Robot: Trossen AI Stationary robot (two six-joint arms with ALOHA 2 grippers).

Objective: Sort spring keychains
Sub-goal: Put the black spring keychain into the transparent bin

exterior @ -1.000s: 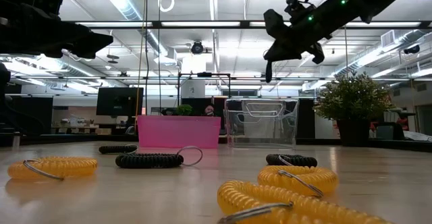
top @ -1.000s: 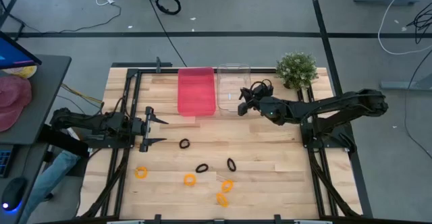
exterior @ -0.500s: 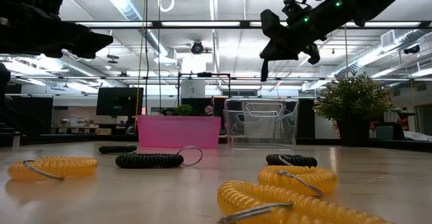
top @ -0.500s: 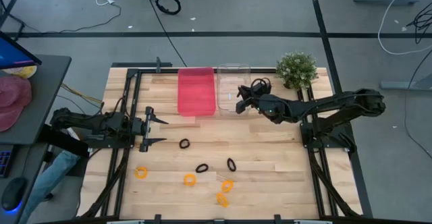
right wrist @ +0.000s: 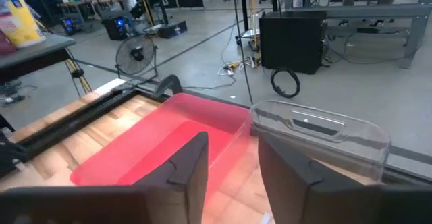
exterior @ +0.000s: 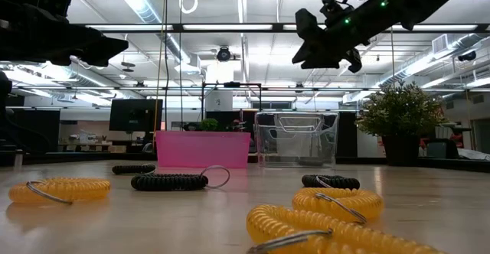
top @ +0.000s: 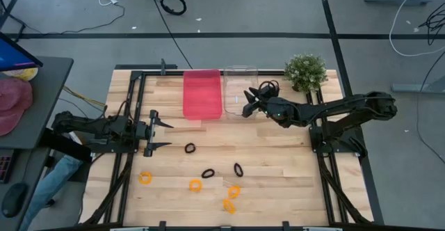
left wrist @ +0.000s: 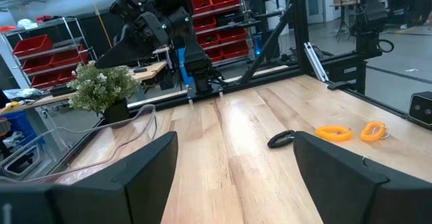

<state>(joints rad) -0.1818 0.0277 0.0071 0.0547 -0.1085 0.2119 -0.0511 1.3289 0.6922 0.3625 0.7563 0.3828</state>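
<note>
Three black spring keychains and several orange ones lie flat on the wooden table near its front middle. They also show in the low view, black and orange. My right gripper hangs open and empty, high above the near end of the clear bin. Its wrist view looks over the pink bin. My left gripper waits open and empty at the table's left, above the table.
The pink bin and the clear bin stand side by side at the table's far middle. A potted plant stands at the far right corner. Bare wood lies between the bins and the keychains.
My right gripper has drifted a little toward the table's left and far edge above the clear bin, and has risen slightly. A thin dark piece that hung below it in the low view no longer shows.
</note>
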